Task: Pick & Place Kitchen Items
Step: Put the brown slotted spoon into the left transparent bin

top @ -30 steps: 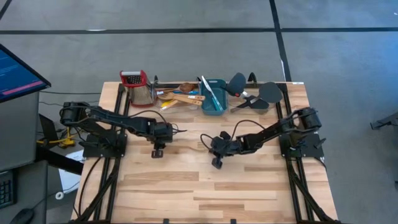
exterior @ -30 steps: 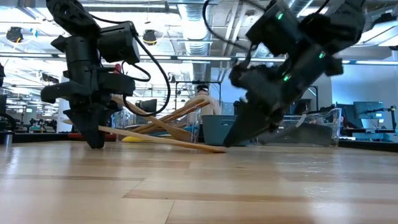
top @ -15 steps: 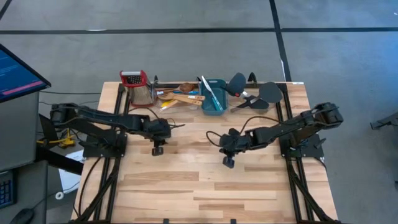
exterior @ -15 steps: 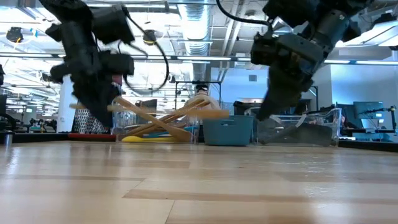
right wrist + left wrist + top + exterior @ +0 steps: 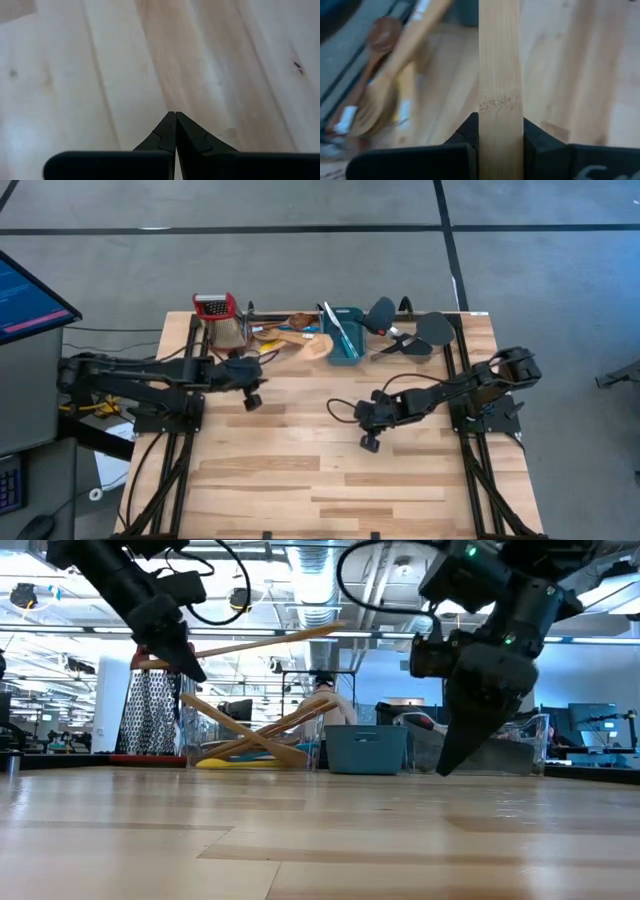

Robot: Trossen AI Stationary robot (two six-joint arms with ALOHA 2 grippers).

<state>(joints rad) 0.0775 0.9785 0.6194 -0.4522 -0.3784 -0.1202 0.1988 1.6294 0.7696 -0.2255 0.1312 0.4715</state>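
My left gripper (image 5: 260, 365) is shut on a pale wooden utensil (image 5: 265, 640) and holds it in the air at the table's far left. The utensil's free end (image 5: 313, 348) reaches toward the teal tub (image 5: 343, 335). My right gripper (image 5: 352, 412) is shut with nothing in it. It hangs just above the bare table right of centre, its tips (image 5: 175, 114) pointing steeply down. More wooden utensils (image 5: 285, 330) lie crossed at the far edge. Black spatulas (image 5: 432, 330) rest in a clear bin at the far right. My left gripper pinches the utensil's flat handle (image 5: 501, 115) between its two fingers (image 5: 467, 131), which lie across the handle. The fingers come slanting down from the table's left side. The utensil is lifted clear of the table and lies nearly level, its free end (image 5: 335, 630) slightly higher.
A red-topped metal grater (image 5: 225, 320) stands at the far left, close behind my left gripper. The teal tub and clear bins line the far edge. The near half of the wooden table (image 5: 330, 480) is bare.
My left gripper has risen and drawn back toward the table's far left, tipping up. The wooden utensil, which lay with its end on the table, is now lifted clear. My right gripper, which stood at that end, has pulled away toward the right edge and slightly up, still shut.
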